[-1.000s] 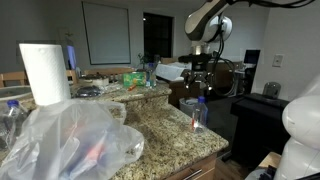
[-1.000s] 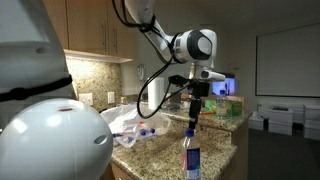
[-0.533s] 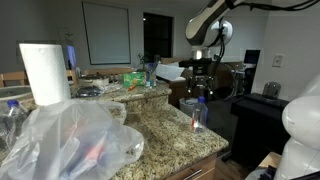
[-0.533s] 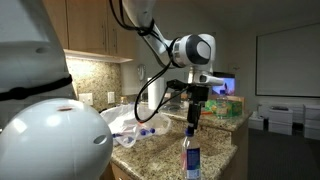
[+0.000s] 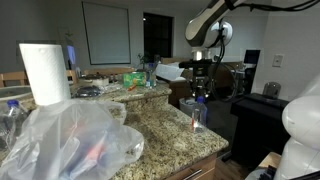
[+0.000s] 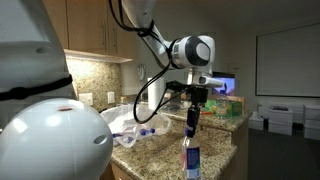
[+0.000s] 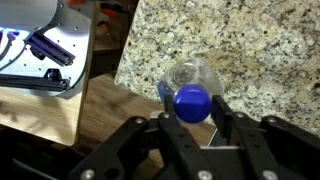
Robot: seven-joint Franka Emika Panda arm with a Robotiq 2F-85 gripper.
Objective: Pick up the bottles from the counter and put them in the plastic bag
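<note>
A clear bottle (image 5: 197, 113) with a blue cap stands upright near the corner of the speckled granite counter (image 5: 160, 128), also seen in an exterior view (image 6: 189, 153). My gripper (image 5: 198, 97) hangs straight above it. In the wrist view the fingers (image 7: 163, 97) are on both sides of the blue cap, but the gripper (image 7: 192, 105) is not yet shut on the bottle (image 7: 191, 76). The large crinkled plastic bag (image 5: 75, 140) lies at the other end of the counter. More small bottles (image 6: 149, 130) lie by the bag (image 6: 128, 120).
A tall white paper towel roll (image 5: 45, 72) stands behind the bag. Clutter, including a green item (image 5: 133, 77), fills the counter's far side. The upright bottle stands close to the counter edge (image 7: 128, 60), with wooden floor (image 7: 100, 110) below.
The jaws are closing from wide open around the bottle's blue cap. The arm has sunk slightly toward the bottle; the bottle still stands on the counter.
</note>
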